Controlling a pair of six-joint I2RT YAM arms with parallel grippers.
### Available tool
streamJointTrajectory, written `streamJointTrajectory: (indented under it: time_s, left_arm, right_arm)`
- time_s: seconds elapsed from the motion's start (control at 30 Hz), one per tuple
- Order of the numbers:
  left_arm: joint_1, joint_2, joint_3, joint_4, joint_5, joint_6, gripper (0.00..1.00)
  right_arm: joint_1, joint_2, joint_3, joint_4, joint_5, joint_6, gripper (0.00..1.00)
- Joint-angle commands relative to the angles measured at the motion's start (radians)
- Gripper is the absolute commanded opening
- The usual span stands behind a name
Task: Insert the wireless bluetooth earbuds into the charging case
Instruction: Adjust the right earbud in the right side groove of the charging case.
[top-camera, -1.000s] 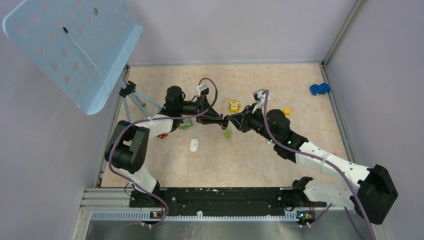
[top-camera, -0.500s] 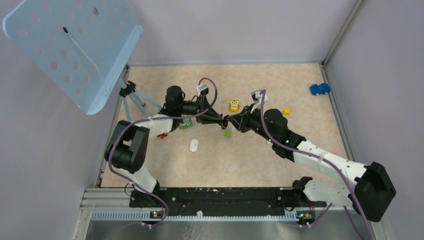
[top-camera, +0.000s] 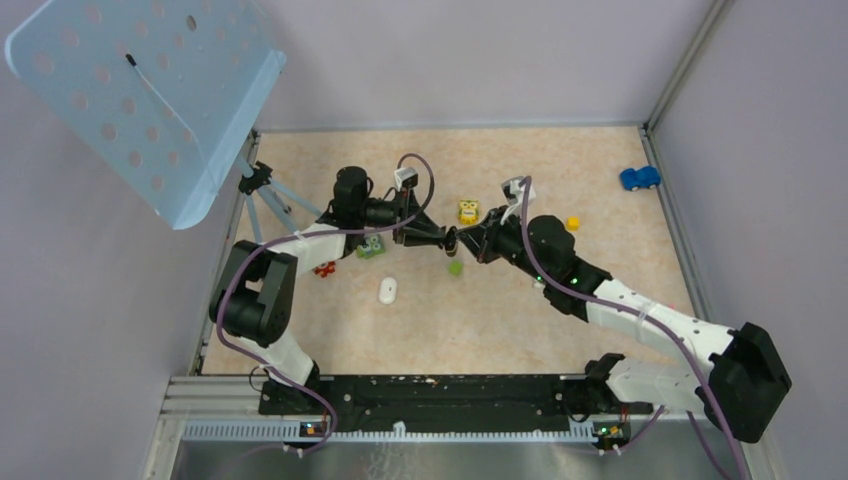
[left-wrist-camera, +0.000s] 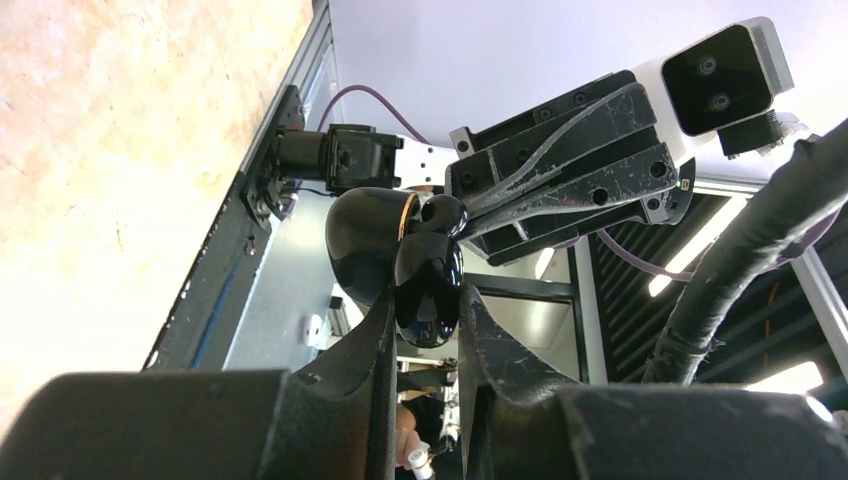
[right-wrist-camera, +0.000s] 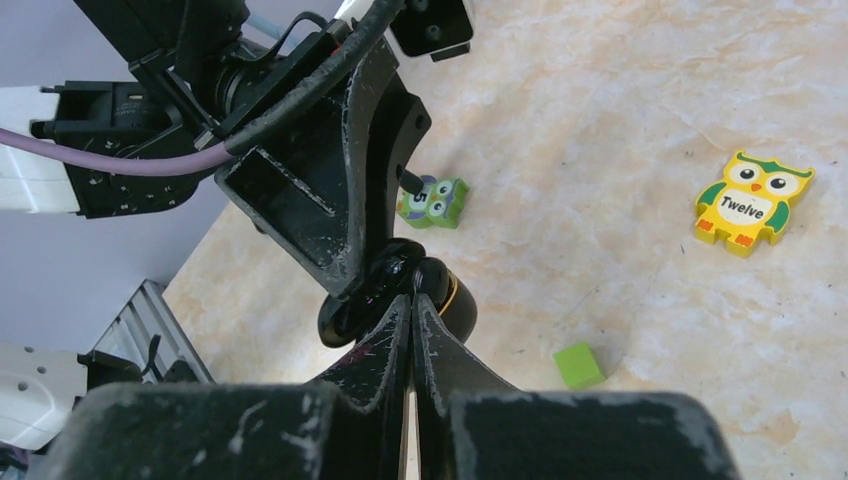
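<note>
Left wrist view: my left tool (left-wrist-camera: 425, 310) grips the black charging case (left-wrist-camera: 365, 235); my right tool (right-wrist-camera: 411, 300), fingers pressed together, touches it.

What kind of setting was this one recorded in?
Likely a lab robot cell: a beige tabletop boxed in by plain walls, two arms bolted to a rail, and small toys like the owl block.

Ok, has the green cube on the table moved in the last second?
No. The green cube sits at the same spot, nearer the arms than the yellow owl, right of the white oval object.
</note>
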Motion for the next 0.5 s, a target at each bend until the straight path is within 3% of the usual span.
streamJointTrajectory:
  time_s: [0.0,0.47]
  left_arm:
    - [-0.001,-0.055,0.064,-0.091,-0.013,0.104,0.00]
    - [0.002,-0.060,0.056,-0.079,-0.018,0.100,0.00]
  right_arm:
    - [0.005,0.019,0.057,-0.006,-0.020,0.006,0.00]
    - [0.014,-0.011,0.026,0.034,-0.037,0.017,0.00]
